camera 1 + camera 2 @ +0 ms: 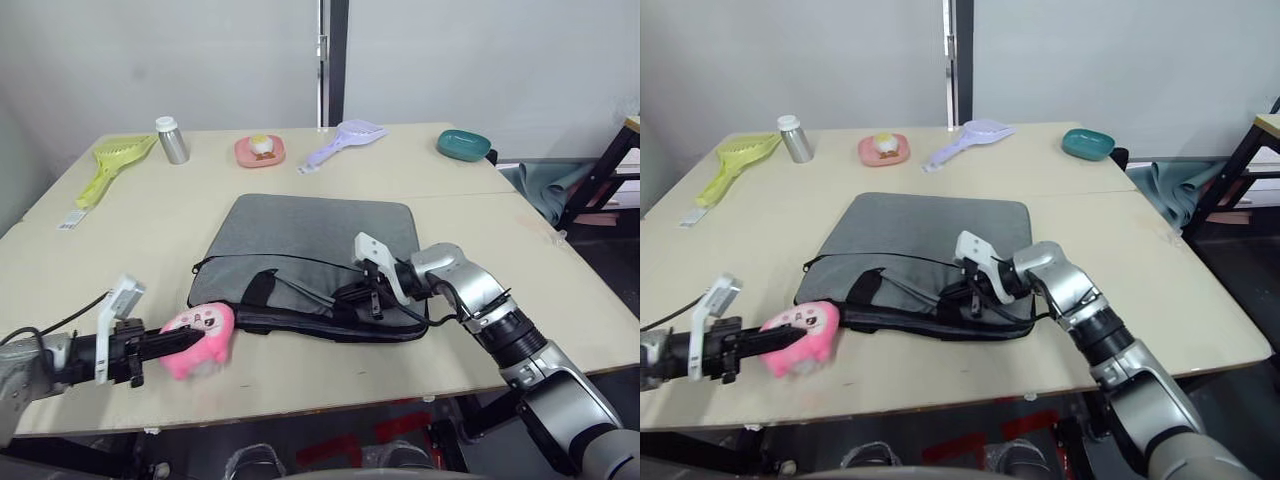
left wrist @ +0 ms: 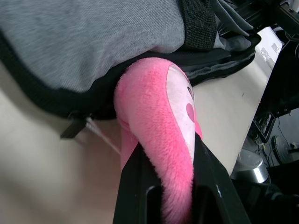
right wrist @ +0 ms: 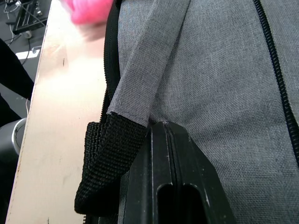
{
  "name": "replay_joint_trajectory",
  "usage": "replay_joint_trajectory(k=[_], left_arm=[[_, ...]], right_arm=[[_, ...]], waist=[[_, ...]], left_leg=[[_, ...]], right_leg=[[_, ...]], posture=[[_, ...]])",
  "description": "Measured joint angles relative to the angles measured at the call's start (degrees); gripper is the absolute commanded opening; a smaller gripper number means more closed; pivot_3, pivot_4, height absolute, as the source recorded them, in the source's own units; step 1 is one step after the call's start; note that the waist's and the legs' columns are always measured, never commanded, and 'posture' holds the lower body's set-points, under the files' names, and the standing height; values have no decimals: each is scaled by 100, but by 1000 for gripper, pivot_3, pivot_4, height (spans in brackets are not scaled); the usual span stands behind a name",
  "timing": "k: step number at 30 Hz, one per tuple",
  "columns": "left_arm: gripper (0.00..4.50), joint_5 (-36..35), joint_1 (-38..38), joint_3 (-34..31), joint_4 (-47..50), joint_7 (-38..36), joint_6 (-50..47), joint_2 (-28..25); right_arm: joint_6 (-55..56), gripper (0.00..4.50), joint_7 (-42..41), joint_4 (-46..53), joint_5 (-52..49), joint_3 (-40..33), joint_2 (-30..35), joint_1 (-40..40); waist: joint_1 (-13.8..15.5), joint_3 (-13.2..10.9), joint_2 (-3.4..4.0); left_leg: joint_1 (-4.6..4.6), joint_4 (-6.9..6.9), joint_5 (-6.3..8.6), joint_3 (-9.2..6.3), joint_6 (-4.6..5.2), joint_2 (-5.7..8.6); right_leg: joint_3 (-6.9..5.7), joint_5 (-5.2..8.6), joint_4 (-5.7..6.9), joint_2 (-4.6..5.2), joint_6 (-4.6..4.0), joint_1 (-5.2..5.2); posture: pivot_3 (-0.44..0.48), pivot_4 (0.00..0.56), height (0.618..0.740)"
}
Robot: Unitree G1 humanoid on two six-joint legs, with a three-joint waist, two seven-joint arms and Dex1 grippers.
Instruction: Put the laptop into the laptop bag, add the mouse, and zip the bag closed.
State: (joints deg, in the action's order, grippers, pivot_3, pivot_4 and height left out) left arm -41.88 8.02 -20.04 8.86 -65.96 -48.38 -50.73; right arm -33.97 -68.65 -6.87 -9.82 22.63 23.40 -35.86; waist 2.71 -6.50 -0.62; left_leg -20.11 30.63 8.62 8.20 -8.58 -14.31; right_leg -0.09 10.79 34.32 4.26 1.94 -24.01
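Observation:
The grey laptop bag [image 1: 320,235] lies flat in the middle of the table, its black handles at the near edge. My right gripper [image 1: 362,298] is at that near edge, shut on the bag's handle [image 3: 135,88] where the grey strap meets black webbing. My left gripper [image 1: 195,342] is shut on a round pink plush toy [image 1: 203,335], which presses against the bag's near-left corner [image 2: 93,37] beside the black zipper edging. The laptop and the mouse are out of view.
Along the table's far side stand a yellow-green scoop [image 1: 110,165], a metal bottle [image 1: 172,140], a pink dish [image 1: 260,150], a lilac scoop [image 1: 345,140] and a teal case [image 1: 463,144]. A black frame [image 1: 600,180] stands off the right edge.

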Motion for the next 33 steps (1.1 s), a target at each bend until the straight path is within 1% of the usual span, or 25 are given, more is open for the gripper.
replay_joint_trajectory(k=[5,8,10,13,21,25,30,33], left_arm=[[213,-4,-80,352,427,289,64,281],[213,-63,-110,517,824,354,55,300],[213,-217,-100,582,1173,350,1,303],[213,-443,-89,642,1446,324,-106,301],[213,-642,-150,1152,1556,9,-179,306],[213,-642,-537,1446,1398,8,-138,610],[213,-509,-952,1722,1038,335,-94,1201],[213,-443,-1057,1845,992,454,-71,1308]], right_arm=[[-10,0,10,-8,0,-3,-1,-6],[-10,0,11,-36,0,-5,-1,-16],[-10,0,10,-57,0,-2,-4,-31],[-10,0,-2,-113,0,12,-14,-73],[-9,0,-9,-223,3,18,-6,-156],[-10,0,-9,-260,8,19,8,-191],[-10,0,-5,-270,10,21,21,-198],[-10,0,-15,-269,10,21,34,-201]], waist=[[-6,3,-6],[-4,6,-9],[-6,7,-11],[-10,5,-8],[-37,5,-7],[-32,2,-2],[-30,3,4],[-27,3,5]], left_leg=[[1,4,0,-2,0,0],[2,14,0,-1,0,0],[1,22,0,-1,0,0],[2,24,0,-1,1,0],[4,35,0,-1,0,0],[5,43,0,-2,1,0],[4,58,0,-2,1,0],[3,59,0,-1,1,1]], right_leg=[[0,0,10,0,0,0],[2,0,17,1,0,0],[4,0,20,1,0,0],[5,0,28,1,1,-1],[10,1,43,1,1,-3],[12,1,57,1,1,-5],[15,1,66,1,1,-5],[16,1,66,2,1,-5]], posture=[[0,150,740],[0,150,740],[0,150,740],[0,150,740],[0,150,740],[0,150,740],[0,150,740],[0,150,740]])
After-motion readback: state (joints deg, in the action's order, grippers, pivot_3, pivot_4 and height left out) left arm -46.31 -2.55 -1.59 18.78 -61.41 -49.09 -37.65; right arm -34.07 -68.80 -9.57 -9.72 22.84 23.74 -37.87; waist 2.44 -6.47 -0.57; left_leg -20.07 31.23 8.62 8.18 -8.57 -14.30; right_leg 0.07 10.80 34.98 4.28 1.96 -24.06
